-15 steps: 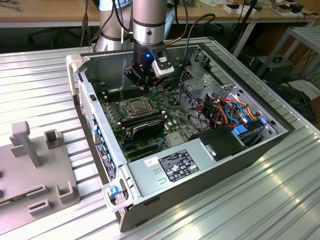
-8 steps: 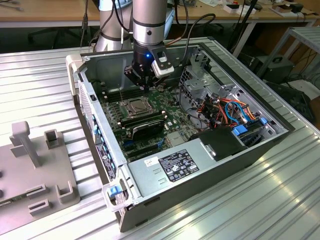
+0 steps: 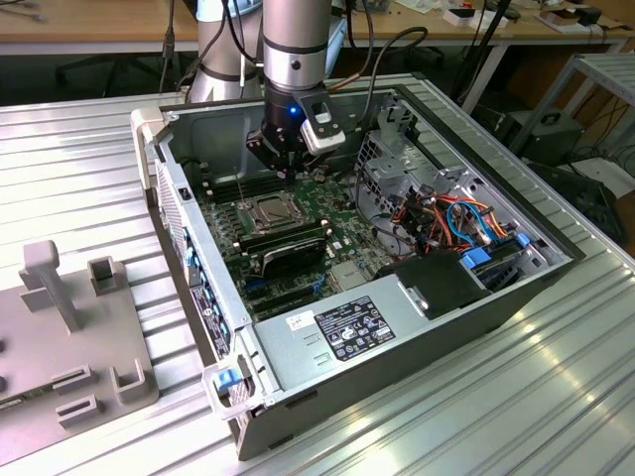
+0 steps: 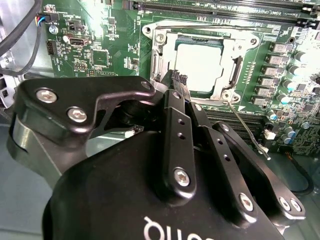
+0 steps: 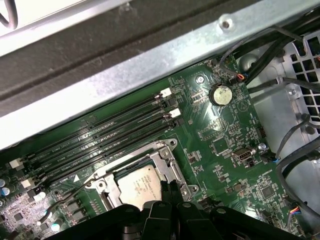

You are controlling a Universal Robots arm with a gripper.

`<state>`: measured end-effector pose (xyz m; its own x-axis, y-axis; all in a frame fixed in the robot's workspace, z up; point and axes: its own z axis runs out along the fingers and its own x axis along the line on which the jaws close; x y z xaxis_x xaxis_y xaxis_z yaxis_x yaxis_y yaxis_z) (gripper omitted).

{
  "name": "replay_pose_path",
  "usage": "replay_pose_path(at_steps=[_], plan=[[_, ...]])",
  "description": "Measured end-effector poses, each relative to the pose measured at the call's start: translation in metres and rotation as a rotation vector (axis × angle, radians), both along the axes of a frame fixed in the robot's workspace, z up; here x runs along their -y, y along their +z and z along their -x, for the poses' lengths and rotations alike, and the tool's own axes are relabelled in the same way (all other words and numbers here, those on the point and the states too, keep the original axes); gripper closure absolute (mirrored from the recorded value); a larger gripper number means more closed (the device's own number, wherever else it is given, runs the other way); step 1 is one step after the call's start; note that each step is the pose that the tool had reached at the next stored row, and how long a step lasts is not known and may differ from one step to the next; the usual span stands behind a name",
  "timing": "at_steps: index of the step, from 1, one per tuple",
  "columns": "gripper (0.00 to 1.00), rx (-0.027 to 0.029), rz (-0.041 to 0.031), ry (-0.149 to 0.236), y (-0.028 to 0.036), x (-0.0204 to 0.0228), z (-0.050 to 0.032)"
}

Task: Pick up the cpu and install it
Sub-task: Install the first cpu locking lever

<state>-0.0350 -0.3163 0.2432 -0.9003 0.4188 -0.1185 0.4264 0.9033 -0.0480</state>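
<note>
The cpu (image 4: 199,64) lies flat with its dull grey top up, inside the metal-framed socket (image 4: 159,60) on the green motherboard (image 3: 332,238). In the exterior view the cpu (image 3: 270,210) is just below and in front of my gripper (image 3: 288,175), which hangs inside the open computer case. Both wrist views show the black fingers pressed together with nothing between them, and the gripper (image 4: 175,76) sits at the socket's edge, above the cpu (image 5: 139,183). The gripper (image 5: 167,186) does not touch the chip. A thin wire lever (image 4: 246,126) sticks out beside the socket.
Long black memory slots (image 5: 100,145) run beside the socket. The case (image 3: 417,327) holds a power supply (image 3: 347,327), coloured cables (image 3: 456,218) and a drive cage at the exterior view's right. A grey fixture block (image 3: 60,327) stands on the ribbed metal table at the left.
</note>
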Motion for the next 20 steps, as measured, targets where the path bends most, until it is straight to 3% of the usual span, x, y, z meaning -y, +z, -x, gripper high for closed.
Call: replay_pose_path(at_steps=[4, 20], plan=[[0.89, 0.0001, -0.0002, 0.039, -0.0001, -0.0001, 0.0000], [0.89, 0.0001, -0.0001, 0.042, -0.0001, 0.0000, 0.0025]])
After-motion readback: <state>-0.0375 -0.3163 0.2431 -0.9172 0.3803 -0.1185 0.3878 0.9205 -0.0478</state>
